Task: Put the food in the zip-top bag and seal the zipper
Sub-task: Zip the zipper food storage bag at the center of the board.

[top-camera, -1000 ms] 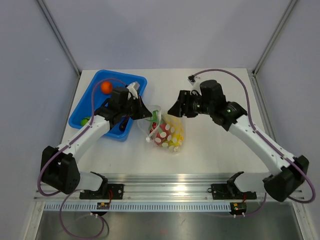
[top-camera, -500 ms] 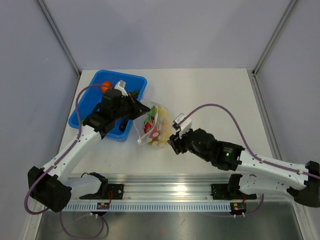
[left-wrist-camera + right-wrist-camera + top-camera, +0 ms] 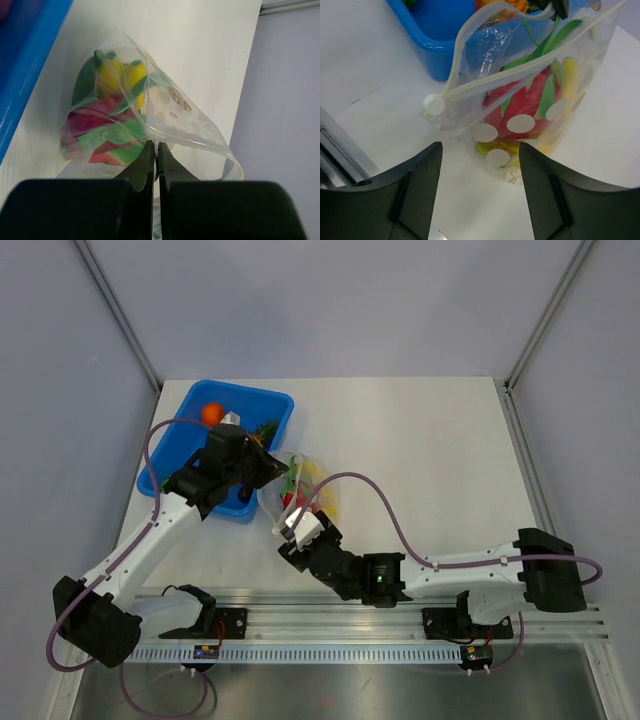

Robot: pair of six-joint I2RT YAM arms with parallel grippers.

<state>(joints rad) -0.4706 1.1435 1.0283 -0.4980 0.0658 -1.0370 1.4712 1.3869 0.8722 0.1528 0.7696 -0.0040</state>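
Beside the blue plastic bin [image 3: 250, 400], my left pincer [image 3: 154, 145] grips the clear crinkly zip-top bag [image 3: 185, 115], steadying it for my released right pincer [image 3: 480, 146].

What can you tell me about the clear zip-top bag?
The clear, crinkly plastic zip-top bag with white dots stands upright beside the blue plastic bin, holding red, green and yellow toy food. Its zipper strips gape apart, a white slider at one end. The shut left hand pinches its mouth edge; the open right hand faces it, not touching.
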